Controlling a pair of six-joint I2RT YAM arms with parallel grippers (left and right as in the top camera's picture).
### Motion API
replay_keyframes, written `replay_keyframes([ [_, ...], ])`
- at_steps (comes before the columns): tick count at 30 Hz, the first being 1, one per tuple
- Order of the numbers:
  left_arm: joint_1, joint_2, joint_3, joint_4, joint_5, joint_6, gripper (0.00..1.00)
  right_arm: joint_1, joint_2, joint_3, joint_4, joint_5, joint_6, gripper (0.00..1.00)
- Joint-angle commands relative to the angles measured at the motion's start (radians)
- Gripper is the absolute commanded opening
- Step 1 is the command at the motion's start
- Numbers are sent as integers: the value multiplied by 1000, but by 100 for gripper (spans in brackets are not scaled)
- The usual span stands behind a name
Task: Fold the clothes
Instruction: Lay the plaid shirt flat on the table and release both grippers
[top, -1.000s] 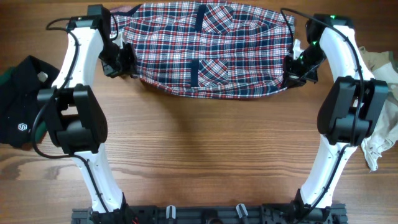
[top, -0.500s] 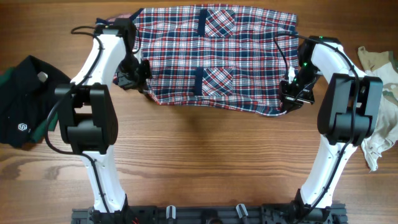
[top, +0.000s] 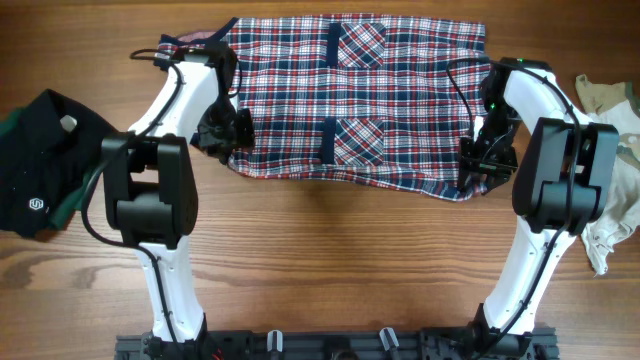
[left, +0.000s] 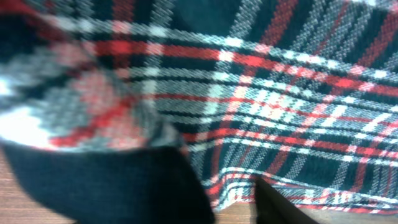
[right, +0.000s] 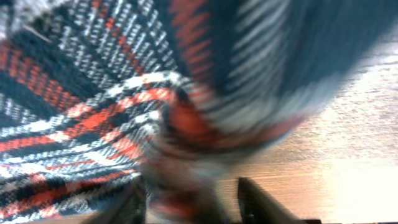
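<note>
As seen from overhead, the plaid shirt (top: 370, 95) lies spread on the far half of the wooden table (top: 330, 270), between the two arms. Its near edge runs in an uneven line from left to right. At the shirt's left edge, close to the near-left corner, the left gripper (top: 232, 135) sits low over the cloth. Over the hem at the near-right corner sits the right gripper (top: 478, 165).

Left wrist view: plaid fills the picture. A dark navy mass covers the lower left, and one dark finger (left: 280, 208) shows at the bottom edge. The second cannot be made out, but the left jaws are parted and not clamped on the cloth.

Right wrist view: both fingers (right: 258, 199) show at the bottom edge, standing apart. A blurred bunch of cloth hangs between them, with bare wood beside the right-hand one. The jaws are parted and not clamped on it.

Also on the table: a black garment (top: 35, 170) at the left edge, well apart from the shirt, and a beige garment (top: 610, 150) at the right edge, partly covered by the right arm.
</note>
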Motion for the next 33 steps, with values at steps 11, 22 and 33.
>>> replay_keyframes([
  [11, 96, -248, 138, 35, -18, -18, 85, -16, -240, 207, 134, -316, -215, 100],
  [22, 356, -232, -67, 199, 228, -92, 72, 14, -235, 8, 473, -372, -266, 100],
  [33, 425, -231, -432, 586, 383, -311, 67, 14, -233, -15, 528, -356, -332, 99],
])
